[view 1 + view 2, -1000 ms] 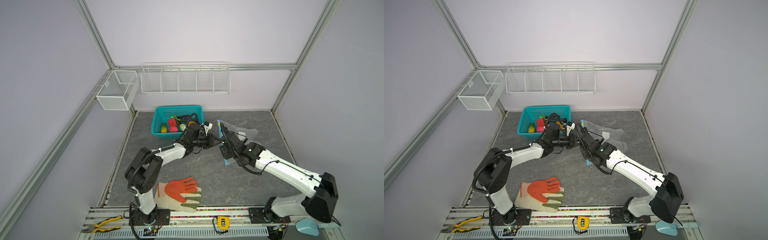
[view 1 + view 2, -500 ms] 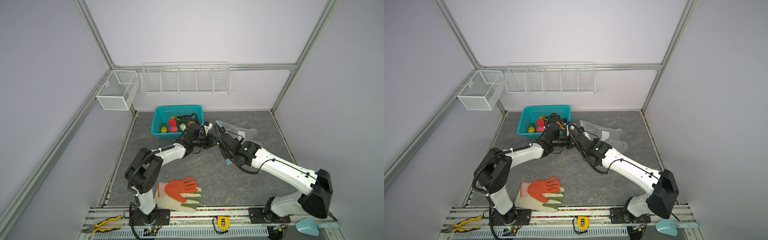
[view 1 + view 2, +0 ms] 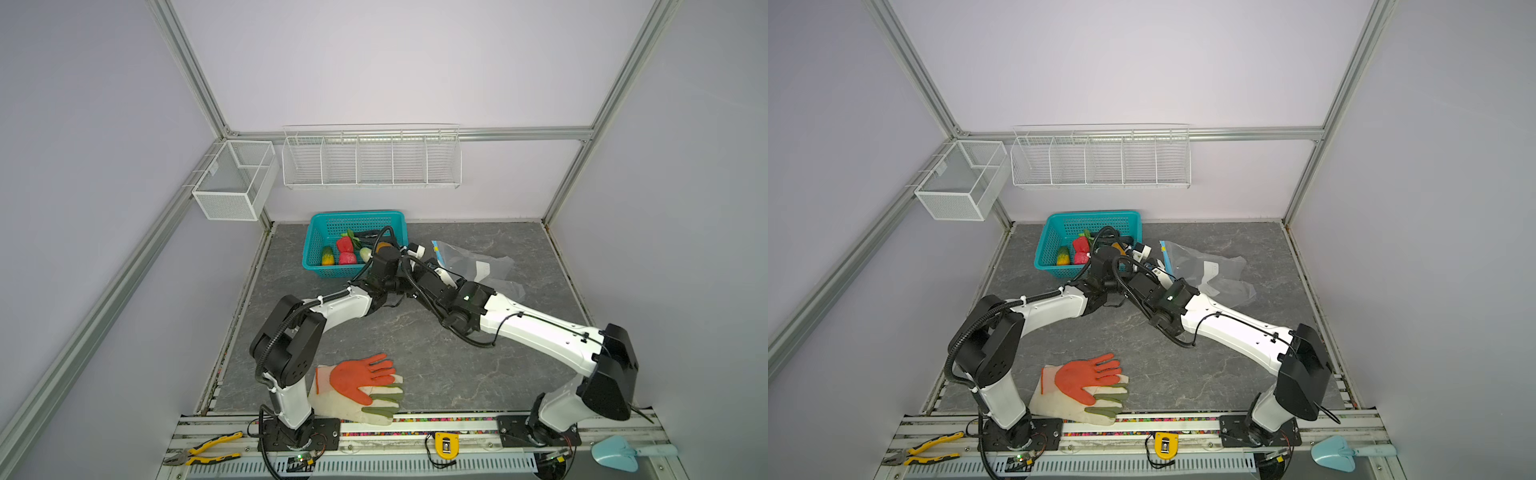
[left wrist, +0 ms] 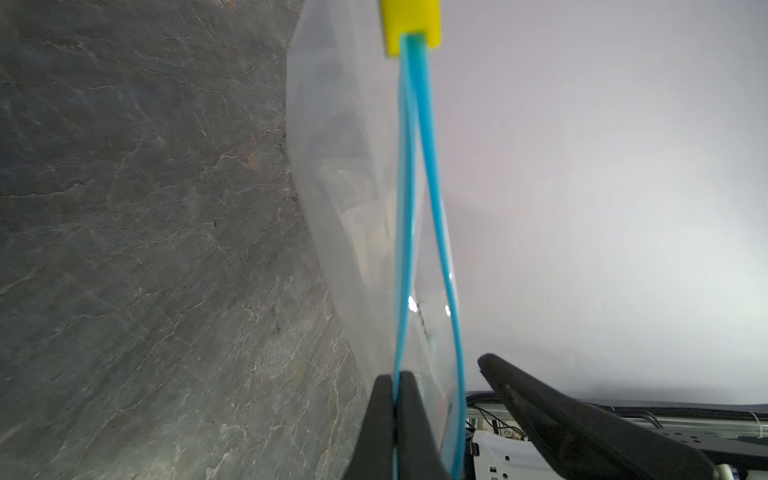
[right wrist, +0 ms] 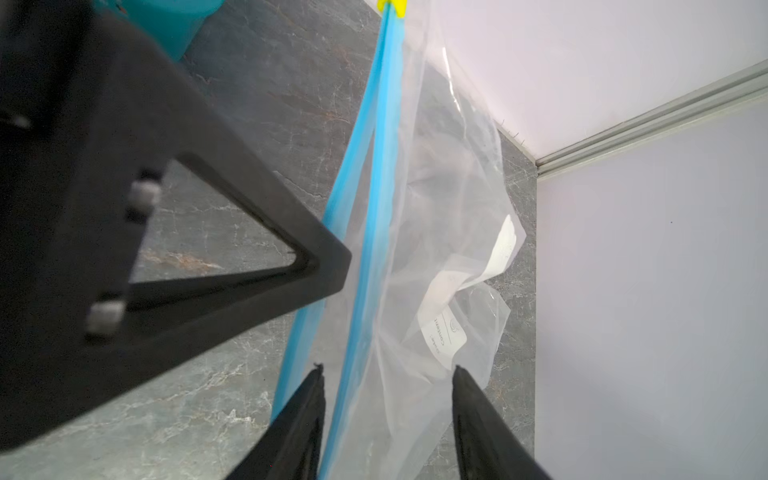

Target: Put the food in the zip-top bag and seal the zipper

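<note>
The clear zip-top bag (image 3: 478,266) (image 3: 1208,266) lies crumpled right of the teal basket, its mouth lifted. The blue zipper (image 4: 405,208) (image 5: 374,166) is parted into two strips that meet at a yellow slider tab (image 4: 411,25). My left gripper (image 4: 395,380) is shut on one strip. My right gripper (image 5: 386,370) is open: one finger is between the two strips, the other outside the bag wall, with the second strip between them. The food (image 3: 345,251) (image 3: 1077,251), red, yellow-green and white pieces, lies in the basket.
The teal basket (image 3: 357,215) stands at the back left of the mat. Orange-and-white gloves (image 3: 357,386) lie at the front. Wire racks (image 3: 370,158) and a mesh box (image 3: 232,183) hang on the walls. Pliers (image 3: 199,451) and a blue scoop (image 3: 619,453) rest on the front rail.
My right gripper has moved back and left to the bag's mouth beside the left gripper, and its jaws have narrowed. The left gripper keeps its hold on the strip.
</note>
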Available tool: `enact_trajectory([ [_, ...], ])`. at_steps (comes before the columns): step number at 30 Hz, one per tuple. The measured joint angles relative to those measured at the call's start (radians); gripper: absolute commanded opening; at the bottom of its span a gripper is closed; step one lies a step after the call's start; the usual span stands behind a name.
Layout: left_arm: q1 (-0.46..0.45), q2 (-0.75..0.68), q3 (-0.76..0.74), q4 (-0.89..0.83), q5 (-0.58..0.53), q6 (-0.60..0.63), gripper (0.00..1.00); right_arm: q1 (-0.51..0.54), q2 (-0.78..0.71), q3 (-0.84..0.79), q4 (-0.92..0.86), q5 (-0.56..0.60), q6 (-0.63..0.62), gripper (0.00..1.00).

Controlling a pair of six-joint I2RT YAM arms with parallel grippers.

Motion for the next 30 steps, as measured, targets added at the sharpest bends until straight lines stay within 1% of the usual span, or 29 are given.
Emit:
enact_trajectory([
  [9, 0.0, 0.0, -0.01, 0.012, 0.0, -0.005, 0.0, 0.0, 0.022, 0.031, -0.018, 0.025, 0.009, 0.33],
  [18, 0.0, 0.0, -0.011, 0.019, 0.0, -0.005, 0.0, -0.006, 0.058, 0.048, -0.018, 0.028, 0.008, 0.28],
  [30, 0.0, 0.0, -0.011, 0.019, 0.004, -0.006, 0.0, -0.026, 0.09, 0.093, -0.006, 0.027, -0.026, 0.19],
])
